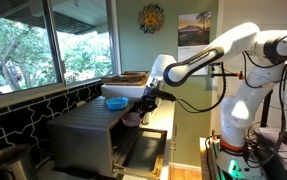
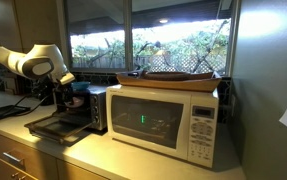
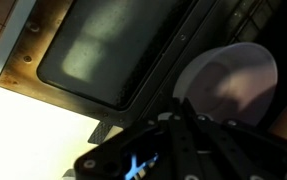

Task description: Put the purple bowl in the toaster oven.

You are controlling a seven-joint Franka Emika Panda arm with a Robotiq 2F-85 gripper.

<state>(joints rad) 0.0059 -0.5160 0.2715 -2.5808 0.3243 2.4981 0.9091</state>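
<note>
at the left of the desk (image 2: 113, 160) stands the toaster oven (image 1: 83, 135), its front door (image 1: 145, 150) dropped flat and the dark cavity open. on its roof sits a bright blue bowl (image 1: 115, 102) (not the one wanted). just right of that, at the oven's mouth and above the door, hangs the purple bowl (image 1: 131, 118), carried by the gripper (image 1: 143, 104). in the wrist view the door glass (image 3: 103, 55) lies to the left and the bowl (image 3: 233, 80) to the right, upright, its near rim at the jaws. they seem to be pinching that rim, though the contact itself is dark and hard to read.

i judge the step in hand to be the insertion. to do it well, carry the bowl straight inward and level. go low enough that the wrist passes under the top edge of the opening, and high enough that the base clears the door. go deep enough that the bowl sits wholly inside, then lower it until it bears on the cavity floor. only then spread the jaws, and draw back along the same line so they do not drag the rim. farther right, the white microwave (image 2: 168, 118) is well apart and no hindrance.
</note>
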